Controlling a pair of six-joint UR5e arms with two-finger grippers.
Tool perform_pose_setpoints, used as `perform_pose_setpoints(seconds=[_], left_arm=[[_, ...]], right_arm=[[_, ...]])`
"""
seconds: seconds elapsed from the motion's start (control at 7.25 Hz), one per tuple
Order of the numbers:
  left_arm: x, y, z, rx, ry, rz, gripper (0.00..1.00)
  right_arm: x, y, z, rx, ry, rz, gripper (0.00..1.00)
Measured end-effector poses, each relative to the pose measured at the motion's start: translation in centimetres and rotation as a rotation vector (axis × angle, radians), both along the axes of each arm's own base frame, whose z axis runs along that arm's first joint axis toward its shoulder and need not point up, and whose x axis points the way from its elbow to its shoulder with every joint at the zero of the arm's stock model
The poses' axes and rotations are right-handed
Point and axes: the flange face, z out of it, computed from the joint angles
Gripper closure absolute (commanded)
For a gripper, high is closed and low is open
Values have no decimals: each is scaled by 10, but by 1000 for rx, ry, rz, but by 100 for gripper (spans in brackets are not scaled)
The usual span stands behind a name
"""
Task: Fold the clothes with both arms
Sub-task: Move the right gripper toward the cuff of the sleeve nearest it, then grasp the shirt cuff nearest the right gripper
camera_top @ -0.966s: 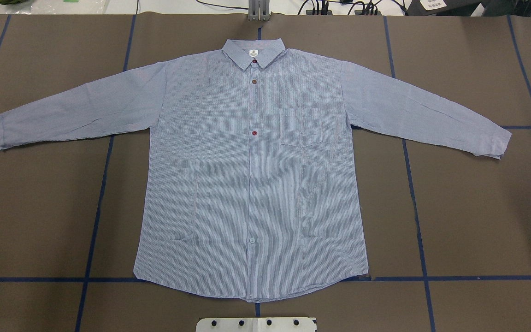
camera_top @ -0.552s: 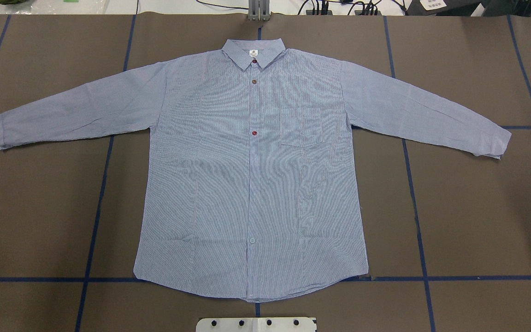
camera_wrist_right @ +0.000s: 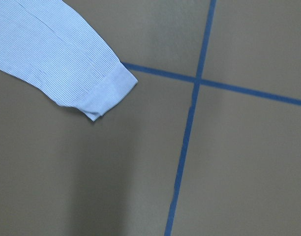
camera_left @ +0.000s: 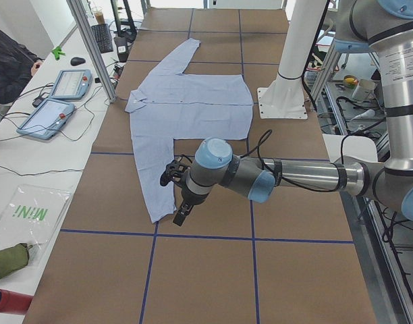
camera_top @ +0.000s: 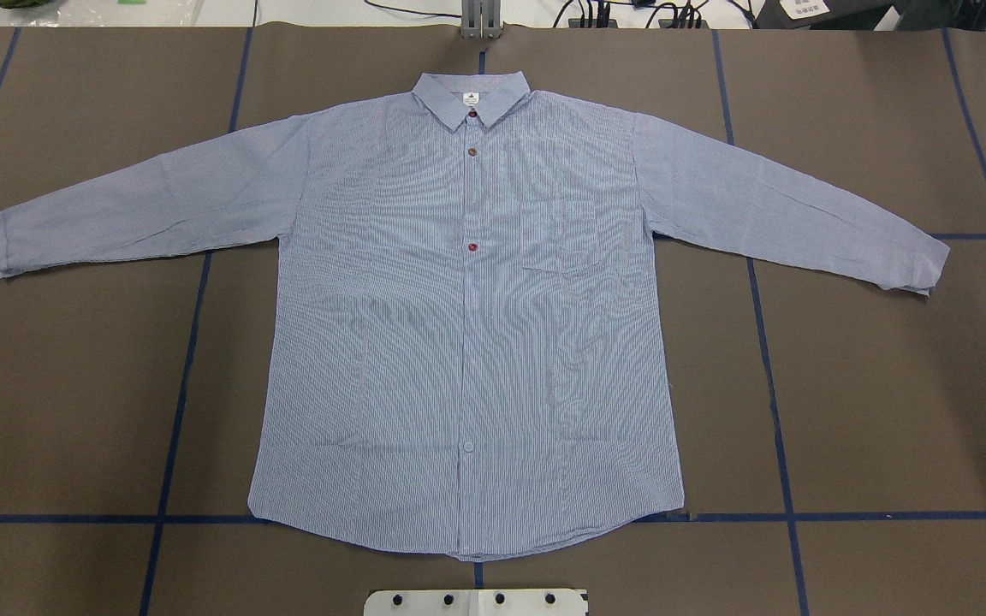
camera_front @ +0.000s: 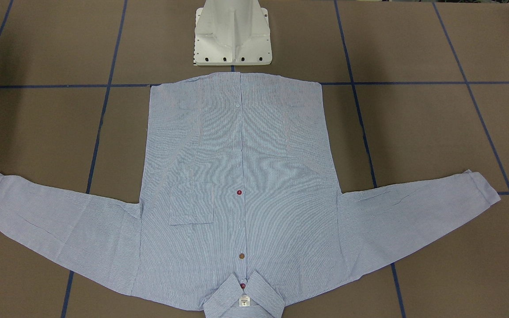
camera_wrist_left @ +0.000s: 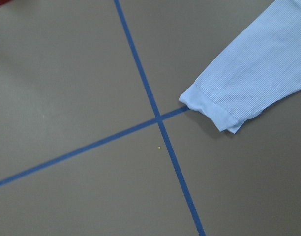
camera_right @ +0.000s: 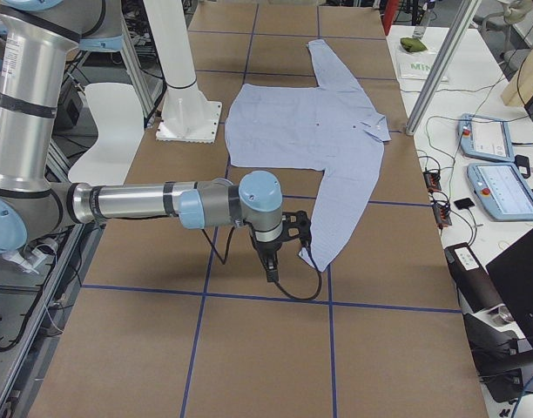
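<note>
SLEEVES OUT, ARMS READY: Our light blue striped shirt [camera_top: 467, 316] lies buttoned and face up on the brown surface [camera_top: 870, 385]. Its collar [camera_top: 471, 92] points away from us, its hem sits just in front of our white pedestal [camera_front: 232, 35], and both sleeves are spread wide. No fold has been made.

We judge the layout deliberate: flat cloth with free sleeve ends gives each arm a clear edge to take. Our left arm [camera_left: 294, 177] reaches out low, so the left gripper [camera_left: 177, 216] hangs near the left cuff [camera_wrist_left: 209, 110] but apart from it. Our right arm [camera_right: 136, 202] mirrors it, with the right gripper [camera_right: 272, 270] near the right cuff [camera_wrist_right: 108, 93].

Each wrist camera looks down on its cuff, which lies flat and untouched beside a crossing of blue tape lines [camera_wrist_left: 158, 118]. Only the side cameras show the grippers, so we cannot tell whether either is wide or narrow. In our view the likely first step is to bring both sleeves in over the body together.
</note>
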Motion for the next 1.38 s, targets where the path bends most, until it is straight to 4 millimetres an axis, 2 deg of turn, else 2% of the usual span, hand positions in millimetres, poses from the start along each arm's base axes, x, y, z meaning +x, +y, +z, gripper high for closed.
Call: perform_pose_setpoints(seconds=[0.14, 0.28, 0.55, 0.69, 0.83, 1.1, 1.24, 1.38], left_arm=[[0, -10, -11, 118, 0, -2, 0], [0, -23, -16, 210, 3, -3, 0], [1, -38, -13, 262, 7, 1, 0], [1, -39, -12, 267, 7, 2, 0], [1, -38, -12, 268, 8, 3, 0], [1, -37, -10, 267, 7, 4, 0], [1, -37, -10, 267, 8, 4, 0], [1, -37, -10, 267, 8, 5, 0]], right_arm=[[-1, -15, -12, 74, -11, -1, 0], [-5, -33, -14, 127, -33, -5, 0], [-16, -53, -13, 229, -70, -21, 0], [-37, -58, -10, 251, -92, -18, 0], [-71, -61, -8, 211, -109, 27, 0], [-143, -54, 1, 171, -130, 179, 0], [-163, -49, 21, 151, -158, 246, 1], [-172, -44, 44, 140, -178, 305, 4]])
